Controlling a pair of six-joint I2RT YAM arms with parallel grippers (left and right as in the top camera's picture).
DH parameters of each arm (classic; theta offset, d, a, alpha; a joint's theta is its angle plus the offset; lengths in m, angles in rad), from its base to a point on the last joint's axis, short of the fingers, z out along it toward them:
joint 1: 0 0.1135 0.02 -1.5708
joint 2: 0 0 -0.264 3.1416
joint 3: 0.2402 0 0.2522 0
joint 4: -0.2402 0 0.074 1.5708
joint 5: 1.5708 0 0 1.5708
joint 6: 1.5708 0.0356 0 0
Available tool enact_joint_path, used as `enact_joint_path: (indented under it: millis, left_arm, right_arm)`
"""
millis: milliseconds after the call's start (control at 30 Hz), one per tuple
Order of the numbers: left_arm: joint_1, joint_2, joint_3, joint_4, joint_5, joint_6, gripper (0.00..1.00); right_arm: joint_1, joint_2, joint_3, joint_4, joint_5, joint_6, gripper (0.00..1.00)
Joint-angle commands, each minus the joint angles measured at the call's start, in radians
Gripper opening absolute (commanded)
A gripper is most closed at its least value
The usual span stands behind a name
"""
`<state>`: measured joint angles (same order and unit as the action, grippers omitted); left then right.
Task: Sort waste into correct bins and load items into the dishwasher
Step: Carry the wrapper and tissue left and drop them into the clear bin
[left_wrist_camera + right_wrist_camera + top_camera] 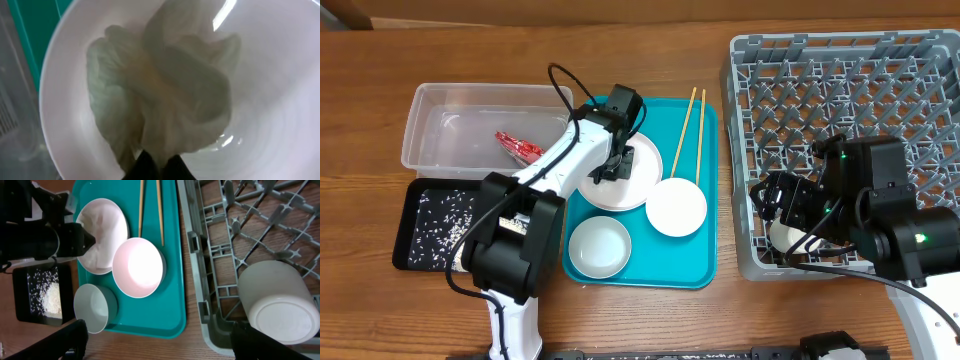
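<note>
My left gripper (pixel 612 168) is down on the white plate (pixel 638 180) on the teal tray and is shut on the crumpled white paper scrap (pixel 165 95), which fills the left wrist view above the plate (pixel 280 125). My right gripper (pixel 157 342) is open and empty over the front left corner of the grey dish rack (pixel 840 90). A white cup (pixel 277 302) lies upside down in that rack corner. The red wrapper (pixel 518 147) lies in the clear tub (pixel 430 110). Rice grains (pixel 440 225) lie in the black tray (pixel 410 215). A white bowl (pixel 676 207), a greyish bowl (pixel 599 246) and chopsticks (pixel 692 125) rest on the teal tray.
The teal tray (pixel 705 265) sits between the bins on the left and the dish rack on the right. The bowls and chopsticks also show in the right wrist view, the white bowl (pixel 138 267) beside the greyish bowl (pixel 92 311). Bare wooden table lies in front.
</note>
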<state>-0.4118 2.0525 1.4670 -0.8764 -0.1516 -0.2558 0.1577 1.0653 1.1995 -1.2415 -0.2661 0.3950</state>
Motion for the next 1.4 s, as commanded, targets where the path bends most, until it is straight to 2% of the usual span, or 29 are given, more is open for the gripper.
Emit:
enact_joint_path:
  millis: [0, 100, 233, 333, 500, 533, 567, 600, 633, 700, 733, 900, 1000, 1067, 1133, 1233, 1367]
  left_arm:
    - [0.007, -0.053, 0.070, -0.060, 0.061, -0.003, 0.04]
    - [0.029, -0.131, 0.175, -0.170, 0.063, -0.021, 0.04]
    - [0.095, -0.254, 0.262, -0.225, 0.032, -0.021, 0.04]
    - [0.179, -0.312, 0.262, -0.247, -0.033, -0.072, 0.04]
    - [0.340, -0.298, 0.214, -0.281, -0.092, -0.134, 0.04]
    - [0.370, -0.293, 0.195, -0.269, -0.090, -0.142, 0.07]
    - [0.402, -0.288, 0.177, -0.249, -0.076, -0.145, 0.20]
    - [0.425, -0.281, 0.168, -0.230, -0.049, -0.141, 0.50]
    - [0.445, -0.277, 0.167, -0.217, -0.011, -0.131, 0.64]
    - [0.472, -0.278, 0.172, -0.198, 0.100, -0.074, 0.67]
    - [0.480, -0.283, 0.185, -0.203, 0.161, -0.043, 0.76]
    - [0.433, -0.336, 0.264, -0.268, 0.270, 0.001, 0.75]
    - [0.323, -0.384, 0.269, -0.225, 0.306, 0.027, 0.68]
    - [0.239, -0.389, 0.269, -0.196, 0.271, 0.056, 0.69]
    - [0.141, -0.377, 0.269, -0.181, 0.173, 0.041, 0.71]
    - [0.035, -0.368, 0.269, -0.198, 0.072, -0.011, 0.62]
    - [-0.049, -0.401, 0.269, -0.241, -0.003, -0.073, 0.63]
  right_arm:
    - [0.005, -0.002, 0.013, 0.006, -0.005, -0.006, 0.93]
    - [0.005, -0.002, 0.013, 0.004, -0.005, -0.007, 0.93]
    - [0.005, -0.002, 0.013, 0.000, -0.005, -0.007, 0.93]
    - [0.005, -0.002, 0.013, -0.001, -0.005, -0.007, 0.93]
    - [0.005, -0.002, 0.013, -0.001, -0.005, -0.007, 0.93]
    - [0.005, -0.002, 0.013, -0.001, -0.005, -0.007, 0.93]
    - [0.005, -0.002, 0.013, -0.001, -0.005, -0.007, 0.93]
    - [0.005, -0.002, 0.013, -0.001, -0.005, -0.007, 0.93]
    - [0.005, -0.002, 0.013, -0.001, -0.005, -0.007, 0.93]
    - [0.005, -0.002, 0.013, 0.000, -0.005, -0.007, 0.93]
    - [0.005, -0.002, 0.013, 0.000, -0.005, -0.007, 0.93]
    - [0.005, -0.002, 0.013, 0.012, -0.004, -0.009, 0.93]
    - [0.005, -0.002, 0.013, 0.036, -0.005, -0.010, 0.93]
    - [0.005, -0.002, 0.013, 0.050, -0.005, -0.010, 0.93]
    - [0.005, -0.002, 0.013, 0.056, -0.005, -0.010, 0.93]
    - [0.005, -0.002, 0.013, 0.048, -0.005, -0.011, 0.94]
    - [0.005, -0.002, 0.013, 0.047, -0.005, -0.010, 0.96]
